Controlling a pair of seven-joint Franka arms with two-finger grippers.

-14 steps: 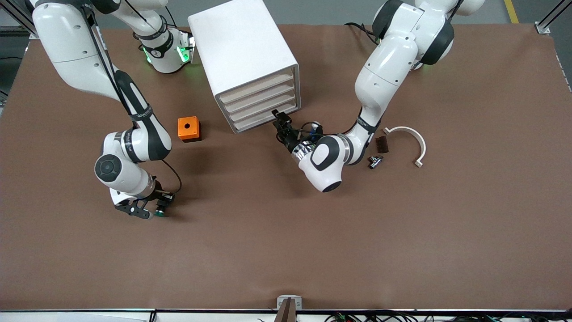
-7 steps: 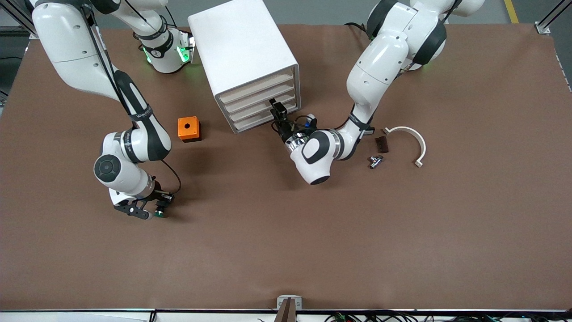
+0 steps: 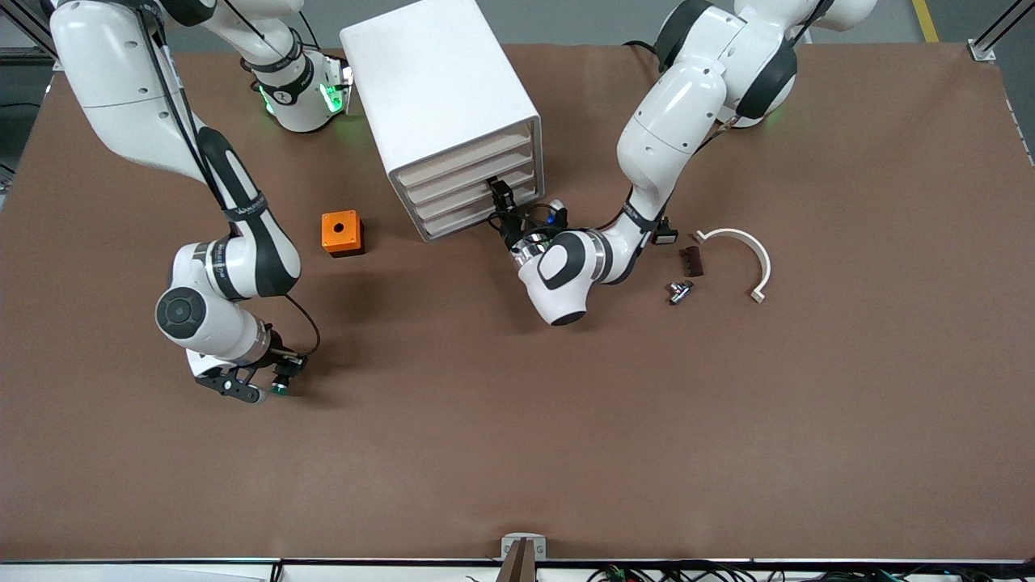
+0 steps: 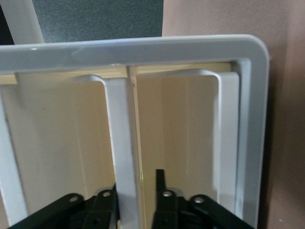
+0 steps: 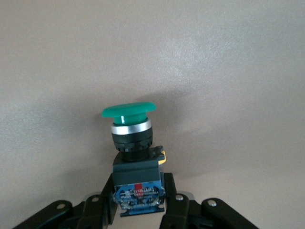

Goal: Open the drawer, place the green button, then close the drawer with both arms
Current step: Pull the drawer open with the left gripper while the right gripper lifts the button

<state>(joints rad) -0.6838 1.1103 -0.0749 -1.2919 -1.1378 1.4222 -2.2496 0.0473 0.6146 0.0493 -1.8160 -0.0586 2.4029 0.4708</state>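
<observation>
The right gripper (image 3: 260, 386) hangs low over the table (image 3: 517, 420) toward the right arm's end, nearer to the front camera than the orange box (image 3: 342, 233). Its fingers (image 5: 106, 202) are clamped on the blue-and-black body of the button (image 5: 133, 152), whose green cap points away from the wrist.

The left gripper (image 3: 501, 198) is at the front of the white cabinet (image 3: 443, 105), level with the second drawer from the bottom, which sits closed. In the left wrist view its fingers (image 4: 161, 188) straddle a white rib of the cabinet front (image 4: 121, 157), slightly parted; whether they pinch it cannot be told.

Toward the left arm's end lie a curved white bracket (image 3: 740, 255), a brown block (image 3: 690, 261) and a small metal fitting (image 3: 678, 291).
</observation>
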